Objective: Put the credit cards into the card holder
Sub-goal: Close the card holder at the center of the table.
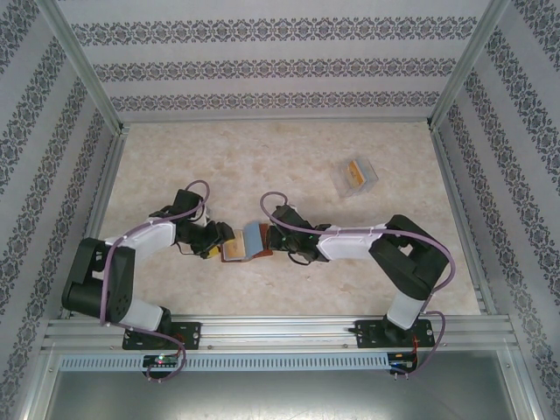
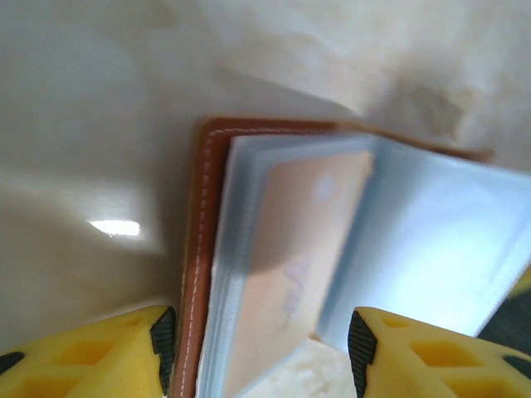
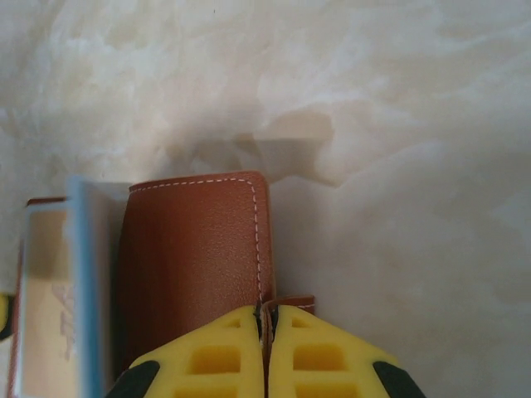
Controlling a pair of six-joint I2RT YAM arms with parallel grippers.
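Right end effector (image 3: pixel 264 325) is closed, pinching the thin leather edge of the wallet (image 3: pixel 195 249). Left end effector (image 2: pixel 261 340) is open, astride the wallet's frosted plastic sleeves. One sleeve holds an orange card (image 2: pixel 303 224). The wallet is smooth, stitched brown leather, lying open on the marbled worktop (image 1: pixel 262 157).

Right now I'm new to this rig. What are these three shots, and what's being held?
Two robot arms are bolted at the near edge of the table, each with a yellow two-finger gripper. One picture looks down from above; the other two come from cameras on the wrists. On the table: an open brown card holder and, farther right, a clear plastic box. The right gripper is shut, pinching the holder's leather cover. The left gripper straddles its clear sleeves, jaws apart; an orange card sits in one sleeve.
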